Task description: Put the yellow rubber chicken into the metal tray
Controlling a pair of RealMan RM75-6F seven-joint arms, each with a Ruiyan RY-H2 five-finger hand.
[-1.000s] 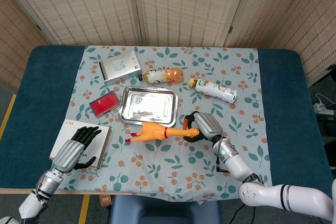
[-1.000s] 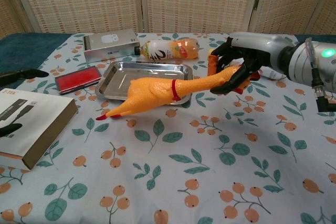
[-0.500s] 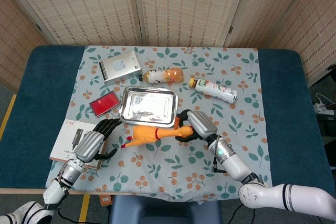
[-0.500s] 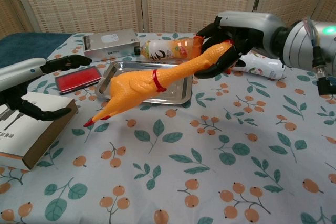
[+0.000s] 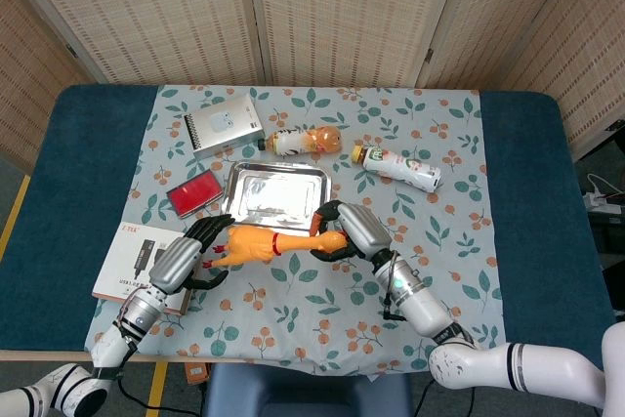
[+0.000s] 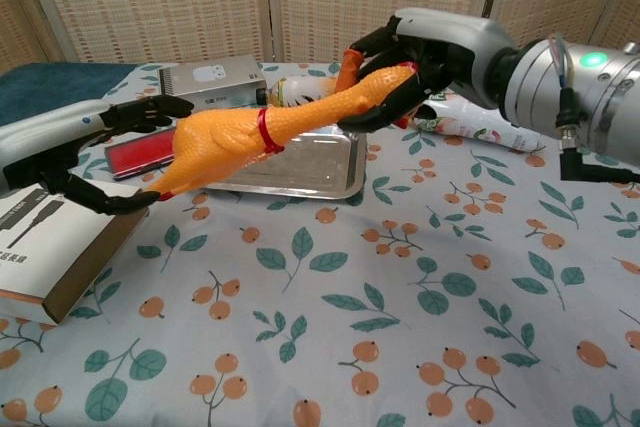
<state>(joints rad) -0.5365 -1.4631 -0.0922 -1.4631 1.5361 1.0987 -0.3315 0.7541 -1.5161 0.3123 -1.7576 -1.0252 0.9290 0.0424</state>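
The yellow rubber chicken [image 6: 225,142] with a red band hangs in the air, tilted, over the front left corner of the metal tray [image 6: 330,175]. My right hand [image 6: 420,47] grips its thin upper end. My left hand [image 6: 95,152] is spread around the chicken's lower pointed end, fingers above and thumb below; I cannot tell if it touches. In the head view the chicken [image 5: 262,241] lies between my left hand [image 5: 188,256] and my right hand [image 5: 344,231], just in front of the tray [image 5: 278,210], which holds nothing.
Behind the tray lie a silver box [image 5: 223,126], an orange bottle [image 5: 303,141] and a white bottle [image 5: 400,167]. A red case [image 5: 196,191] sits left of the tray. A white box [image 5: 132,263] lies under my left forearm, near the front edge.
My right hand has carried the chicken left and higher. My left hand has come in from the white box and now cups the chicken's lower end.
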